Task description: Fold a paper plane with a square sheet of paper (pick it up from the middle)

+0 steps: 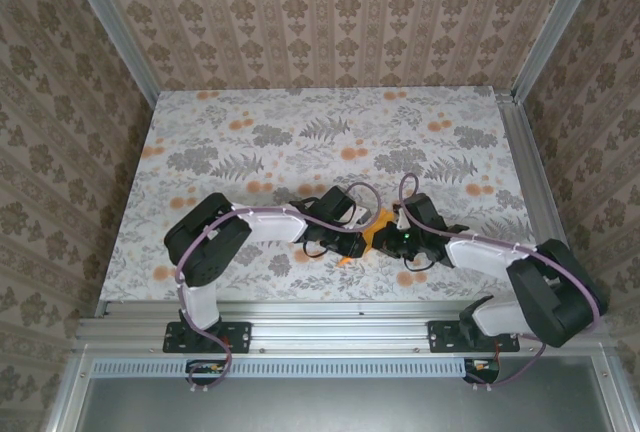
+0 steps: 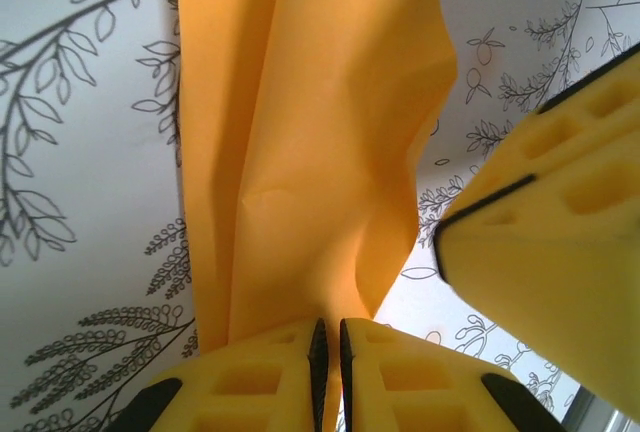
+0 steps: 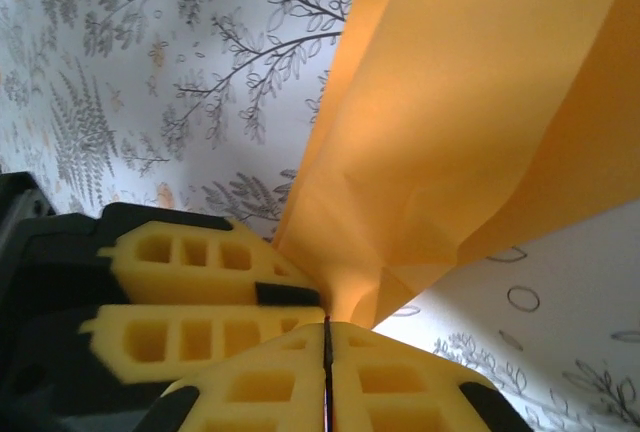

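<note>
The orange sheet of paper (image 1: 381, 219), creased into a narrower shape, is held just above the table's near middle between both grippers. My left gripper (image 1: 364, 243) comes from the left and my right gripper (image 1: 388, 240) from the right, their tips almost touching. In the left wrist view the paper (image 2: 320, 122) runs as a folded band into my left gripper (image 2: 330, 337), which is shut on its lower end. In the right wrist view the paper (image 3: 470, 112) narrows into my right gripper (image 3: 327, 337), shut on it. Most of the sheet is hidden under the grippers in the top view.
The table (image 1: 300, 142) has a flower-and-leaf printed cloth with small orange blooms. Patterned walls close in the left, back and right sides. The other arm's yellow foam fingers crowd each wrist view: the right fingers (image 2: 560, 242) and the left fingers (image 3: 190, 282).
</note>
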### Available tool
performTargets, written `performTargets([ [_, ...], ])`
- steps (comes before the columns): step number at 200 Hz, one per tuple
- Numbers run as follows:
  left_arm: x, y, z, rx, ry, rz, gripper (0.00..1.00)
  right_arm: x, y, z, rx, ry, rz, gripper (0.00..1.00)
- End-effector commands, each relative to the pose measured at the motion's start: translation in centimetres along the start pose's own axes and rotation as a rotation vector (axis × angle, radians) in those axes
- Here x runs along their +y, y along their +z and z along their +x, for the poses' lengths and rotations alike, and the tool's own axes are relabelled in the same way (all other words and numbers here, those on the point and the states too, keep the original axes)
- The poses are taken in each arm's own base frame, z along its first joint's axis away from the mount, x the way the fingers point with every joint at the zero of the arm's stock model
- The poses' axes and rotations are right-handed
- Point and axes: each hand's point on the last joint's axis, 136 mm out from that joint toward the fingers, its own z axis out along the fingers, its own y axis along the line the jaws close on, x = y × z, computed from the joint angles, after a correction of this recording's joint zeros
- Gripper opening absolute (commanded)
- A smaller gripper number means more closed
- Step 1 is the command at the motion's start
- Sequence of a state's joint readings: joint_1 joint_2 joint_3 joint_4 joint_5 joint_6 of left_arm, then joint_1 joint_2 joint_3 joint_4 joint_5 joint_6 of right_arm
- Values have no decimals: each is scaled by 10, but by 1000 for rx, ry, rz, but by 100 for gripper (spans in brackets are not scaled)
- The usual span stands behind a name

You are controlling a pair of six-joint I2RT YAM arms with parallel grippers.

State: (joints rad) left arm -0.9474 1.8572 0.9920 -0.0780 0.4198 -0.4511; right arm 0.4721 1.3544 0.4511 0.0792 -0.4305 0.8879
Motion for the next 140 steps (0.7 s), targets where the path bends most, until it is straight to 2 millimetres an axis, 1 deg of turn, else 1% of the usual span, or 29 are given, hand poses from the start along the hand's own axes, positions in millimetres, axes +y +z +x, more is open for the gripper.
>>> performTargets([
  [1,26,1,17,28,-48,-99,16,2,9,1,18,8,-23,9],
  [27,25,-1,16,24,-45,-94,17,-4,18,-1,26,6,-2,8],
  [81,22,-3,17,27,-40,-85,19,-14,24,-3,28,-7,38,7],
  [116,18,-12,11,14,-27,-90,23,-17,24,-3,34,-11,61,7],
  [140,19,-21,12,9,-22,-119,26,-20,24,-1,37,-14,70,7],
])
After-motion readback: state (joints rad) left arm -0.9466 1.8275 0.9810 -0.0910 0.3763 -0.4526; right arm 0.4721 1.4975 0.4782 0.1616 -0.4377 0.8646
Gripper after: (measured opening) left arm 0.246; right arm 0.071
